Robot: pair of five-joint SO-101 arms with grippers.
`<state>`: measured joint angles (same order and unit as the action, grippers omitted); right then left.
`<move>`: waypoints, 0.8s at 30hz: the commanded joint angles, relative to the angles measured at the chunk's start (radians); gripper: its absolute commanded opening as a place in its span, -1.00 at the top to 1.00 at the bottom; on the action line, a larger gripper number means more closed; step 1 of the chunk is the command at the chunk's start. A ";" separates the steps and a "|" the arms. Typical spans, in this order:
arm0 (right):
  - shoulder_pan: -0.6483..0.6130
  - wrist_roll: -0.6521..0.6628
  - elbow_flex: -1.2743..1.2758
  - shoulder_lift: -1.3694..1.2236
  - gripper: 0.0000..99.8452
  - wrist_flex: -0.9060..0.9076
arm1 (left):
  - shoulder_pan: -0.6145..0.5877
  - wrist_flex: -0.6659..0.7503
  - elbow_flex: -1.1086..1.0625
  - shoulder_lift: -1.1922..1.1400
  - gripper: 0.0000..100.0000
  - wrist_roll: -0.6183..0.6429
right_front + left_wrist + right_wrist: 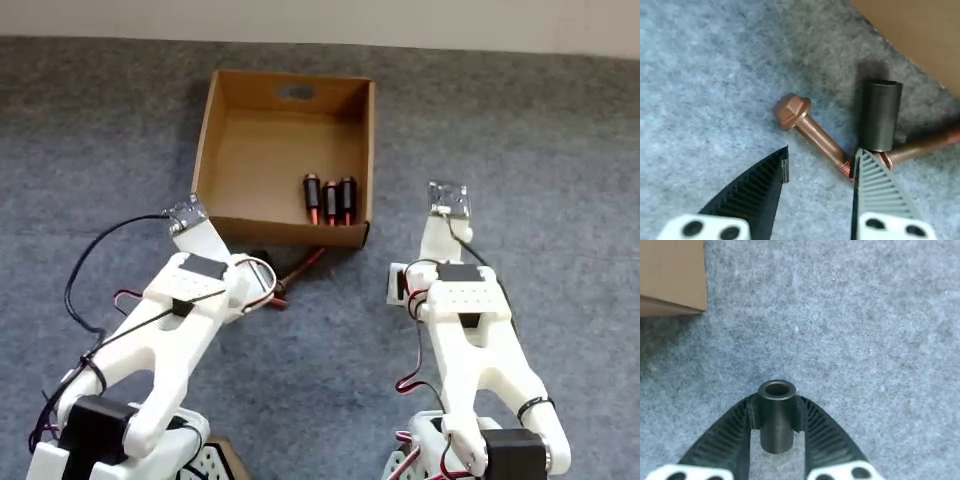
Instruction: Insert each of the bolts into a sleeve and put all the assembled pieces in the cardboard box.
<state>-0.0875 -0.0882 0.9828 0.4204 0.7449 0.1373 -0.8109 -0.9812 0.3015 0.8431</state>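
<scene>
Two end effectors: one gripping a sleeve, one open over loose parts.
Right end effector (776, 402) is closed on a short black cylindrical metal sleeve (776, 422), its open bore pointing up toward the wrist camera. Left end effector (822, 160) stands open above a copper-coloured hex-head bolt (805, 122) lying on the grey felt surface (560, 150), its threaded tip near a second black sleeve (881, 115) and a second copper bolt (927, 145). Just beside these sits the brown cardboard box (208, 150), holding three assembled pieces (330, 200) side by side near the wall nearest the arms.
</scene>
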 commanded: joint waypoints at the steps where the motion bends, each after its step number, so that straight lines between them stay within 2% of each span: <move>1: 0.008 -0.003 -0.005 0.038 0.99 -0.012 | -0.035 0.038 -0.004 0.008 0.58 0.006; 7: 0.008 -0.003 -0.004 0.038 0.99 -0.012 | -0.035 0.123 -0.004 0.008 0.59 0.008; 21: 0.008 -0.005 -0.004 0.038 0.99 -0.012 | -0.035 0.132 -0.068 0.008 0.59 0.008; 24: 0.008 -0.006 -0.004 0.038 0.99 -0.012 | -0.035 0.132 -0.070 0.008 0.71 0.008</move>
<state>-0.0875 -0.0882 0.9828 0.4204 0.7449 0.1204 -0.6836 -1.0472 0.3000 0.8416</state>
